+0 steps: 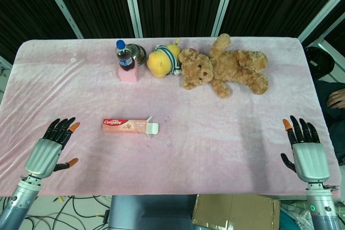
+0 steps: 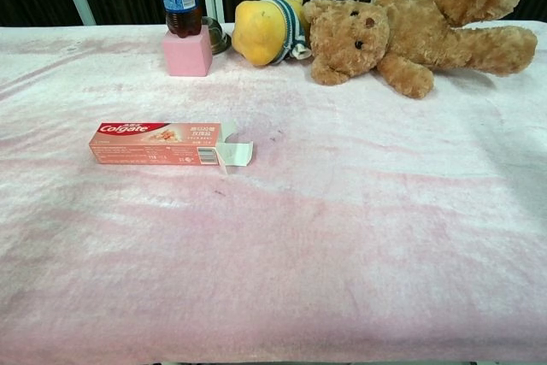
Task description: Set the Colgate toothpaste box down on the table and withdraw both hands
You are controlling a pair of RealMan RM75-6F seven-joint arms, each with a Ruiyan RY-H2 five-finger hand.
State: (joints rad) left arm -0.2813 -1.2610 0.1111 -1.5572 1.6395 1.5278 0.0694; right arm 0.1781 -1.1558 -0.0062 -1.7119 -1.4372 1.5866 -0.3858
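Red-and-white cardboard Colgate toothpaste box is lying flat on pink cloth-covered table, end flap open; left hand and right hand are hovering empty near table's front corners, fingers apart; best finishing retreat slowly, staying clear of box.

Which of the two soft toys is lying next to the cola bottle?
The yellow plush, the round one with the striped collar. It lies just right of the bottle on its pink block; the brown teddy bear sprawls farther right, beyond it.

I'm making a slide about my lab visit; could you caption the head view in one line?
Colgate toothpaste box lies flat on the pink table, left hand and right hand open, withdrawn.
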